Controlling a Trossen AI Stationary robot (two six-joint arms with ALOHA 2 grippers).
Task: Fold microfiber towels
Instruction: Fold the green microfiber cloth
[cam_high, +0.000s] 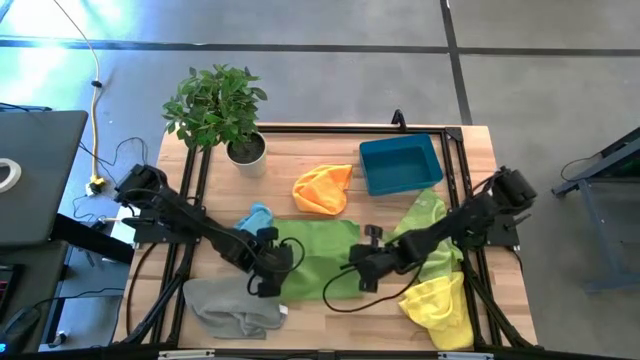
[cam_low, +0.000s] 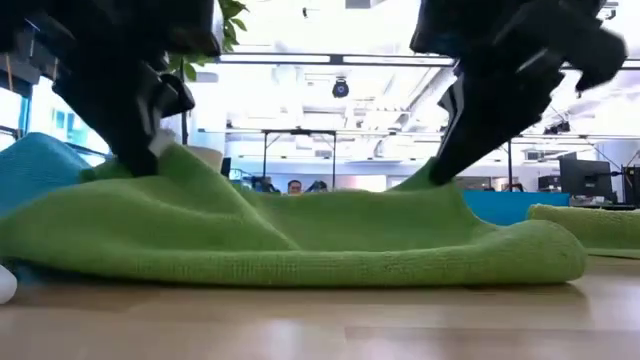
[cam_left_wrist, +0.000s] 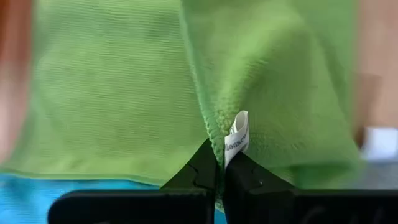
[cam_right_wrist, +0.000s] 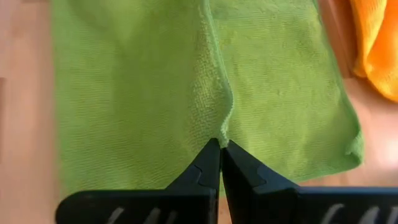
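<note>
Green microfiber towel (cam_high: 318, 258) is lying spread at the table's centre, between both arms. Judgement: soft, light and limp, so it will be draping and sagging wherever it is unsupported; taking it at an edge or corner hem looks best, since a mid-cloth pinch would only be bunching it.

Left gripper (cam_high: 268, 272) is sitting at the towel's 9 o'clock edge, fingers closed tight on a pinch of green cloth right beside the white care label (cam_left_wrist: 236, 138). Right gripper (cam_high: 366, 268) is sitting at the 3 o'clock edge, likewise clamped on a ridge of the same towel. In the low view both pinched edges are standing up in peaks while the middle is sagging onto the wood.

Other towels are lying around it: orange (cam_high: 323, 188) at 12 o'clock, light blue (cam_high: 254, 217) at 10, grey (cam_high: 232, 305) at 8, yellow (cam_high: 440, 305) at 4, lime green (cam_high: 425, 215) at 2.
</note>
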